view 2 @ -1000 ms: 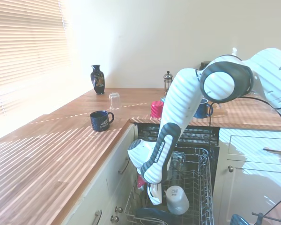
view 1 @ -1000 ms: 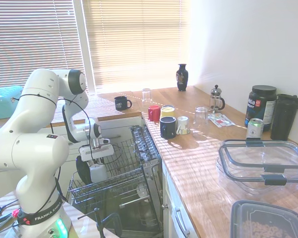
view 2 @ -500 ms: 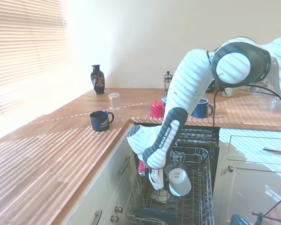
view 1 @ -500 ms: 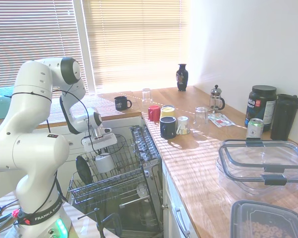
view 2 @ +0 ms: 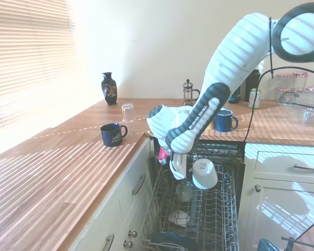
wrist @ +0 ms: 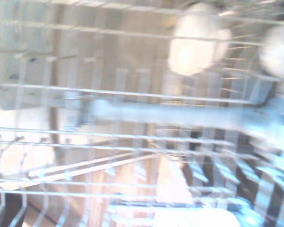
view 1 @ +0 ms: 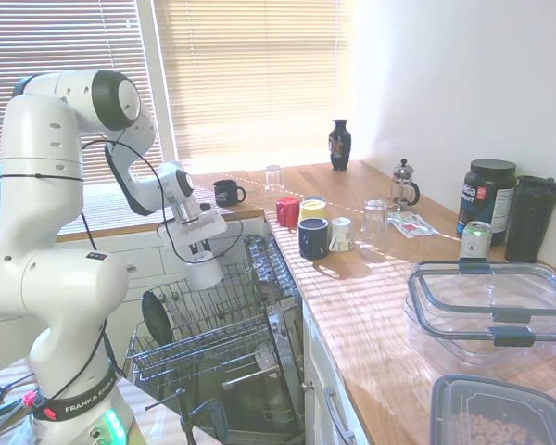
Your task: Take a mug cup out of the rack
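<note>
My gripper [view 1: 204, 258] is shut on the plain white mug cup [view 1: 207, 273] and holds it in the air, above the grey wire rack [view 1: 224, 336]. In the second exterior view the mug cup [view 2: 204, 174] hangs tilted beside the gripper [view 2: 181, 168], its mouth turned downward, clear of the prongs of the rack [view 2: 223, 209]. The wrist view is blurred and shows only the wires of the rack [wrist: 132, 142] from above, with pale shapes below them.
A dark plate [view 1: 154, 318] stands in the rack's front corner. On the wooden counter are a navy mug [view 1: 228, 193], a red mug [view 1: 287, 211], another navy mug [view 1: 313, 237], a small printed white cup [view 1: 342, 234], glasses, a vase [view 1: 340, 144] and plastic containers [view 1: 491, 306].
The arm has risen and swung toward the counter, lifting the white mug cup from down among the rack's prongs to well above the rack.
</note>
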Motion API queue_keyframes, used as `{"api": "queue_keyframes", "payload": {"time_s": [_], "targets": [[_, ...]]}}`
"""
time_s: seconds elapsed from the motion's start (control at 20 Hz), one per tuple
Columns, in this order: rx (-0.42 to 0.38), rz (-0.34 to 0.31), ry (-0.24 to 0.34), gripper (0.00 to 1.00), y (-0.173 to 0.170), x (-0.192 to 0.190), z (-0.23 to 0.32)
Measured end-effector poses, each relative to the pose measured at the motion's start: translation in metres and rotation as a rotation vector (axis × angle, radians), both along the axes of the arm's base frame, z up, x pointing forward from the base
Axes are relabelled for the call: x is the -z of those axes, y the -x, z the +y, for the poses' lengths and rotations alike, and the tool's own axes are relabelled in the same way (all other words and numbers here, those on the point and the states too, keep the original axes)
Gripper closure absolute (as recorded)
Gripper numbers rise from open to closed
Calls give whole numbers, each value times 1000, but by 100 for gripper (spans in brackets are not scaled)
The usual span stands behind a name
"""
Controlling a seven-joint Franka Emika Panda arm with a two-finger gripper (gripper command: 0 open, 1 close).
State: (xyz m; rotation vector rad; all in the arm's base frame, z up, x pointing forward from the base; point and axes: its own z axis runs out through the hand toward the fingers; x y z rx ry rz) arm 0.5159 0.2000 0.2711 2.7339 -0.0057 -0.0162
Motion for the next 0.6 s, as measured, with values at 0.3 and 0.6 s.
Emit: {"api": "queue_keyframes", "payload": {"time_s": [0.3, 0.6], "targets": [[86, -34, -9, 100, -18, -64, -59], [191, -70, -24, 100, -52, -101, -122]]}}
